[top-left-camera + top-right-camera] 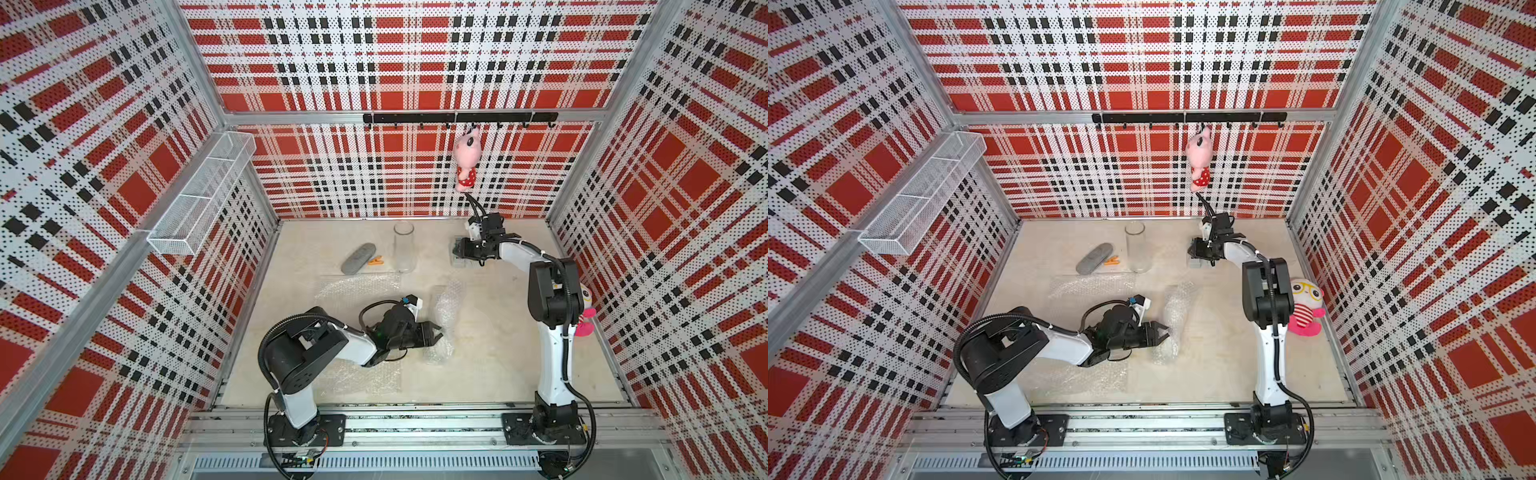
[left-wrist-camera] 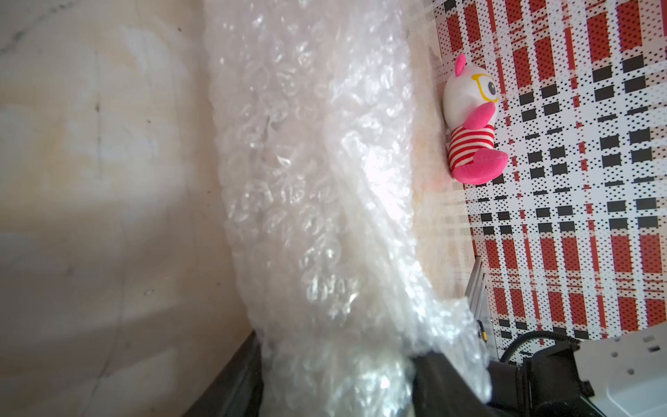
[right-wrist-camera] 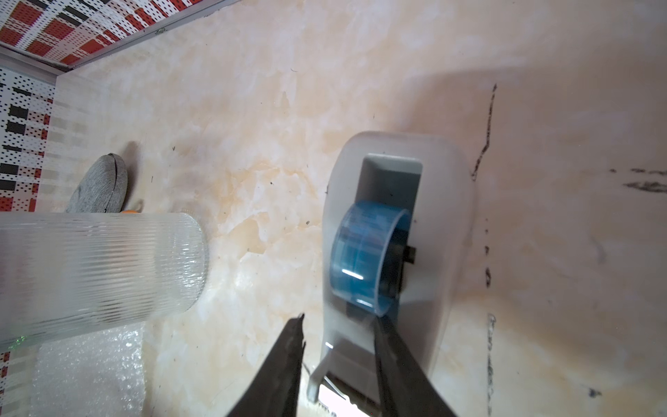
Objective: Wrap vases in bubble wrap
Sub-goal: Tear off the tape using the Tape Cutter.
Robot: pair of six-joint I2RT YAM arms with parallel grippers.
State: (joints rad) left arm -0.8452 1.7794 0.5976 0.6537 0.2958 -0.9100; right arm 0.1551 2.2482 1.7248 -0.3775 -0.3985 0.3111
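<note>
- Starting at the upper left of a top view: noting a white wire basket (image 1: 199,195) fixed to the plaid side wall.
- Finding a grey oval case (image 1: 358,258) left of centre on the beige table (image 1: 498,353), with a small orange item (image 1: 377,261) just beside its right end, too small to name.
- Seeing one bubble wrap sheet (image 1: 353,286) lying flat just below the case, and the same sheet (image 1: 365,376) continuing lower in the frame, partly under the left arm.
- Placing the clear glass vase (image 1: 404,248) upright and unwrapped just right of the case, near the back wall, in both top views (image 1: 1137,249); showing fine ribs in the right wrist view (image 3: 101,267).
- Finding the left gripper (image 1: 437,333) a little below centre, jaws clamped on a bubble-wrapped bundle (image 1: 448,316); in the left wrist view, the bundle (image 2: 317,180) packed tight between both fingers (image 2: 451,382).
- Tracing that bundle as a long roll lying on the table, slanting up and rightward from the claw; cannot make out the white vase under the layers.
- Finding the right gripper (image 1: 456,249) right of the glass vase, hanging over a grey tape dispenser (image 3: 444,216); jaws apart in the right wrist view, one finger (image 3: 285,368) beside the dispenser, the other reaching its blue tape roll (image 3: 364,260).
- Noting a pink plush (image 1: 467,160) hanging from a black hook rail (image 1: 415,117), above the right gripper.
- Ending at the right: spotting a striped plush (image 1: 1306,307) sitting against the side wall.
</note>
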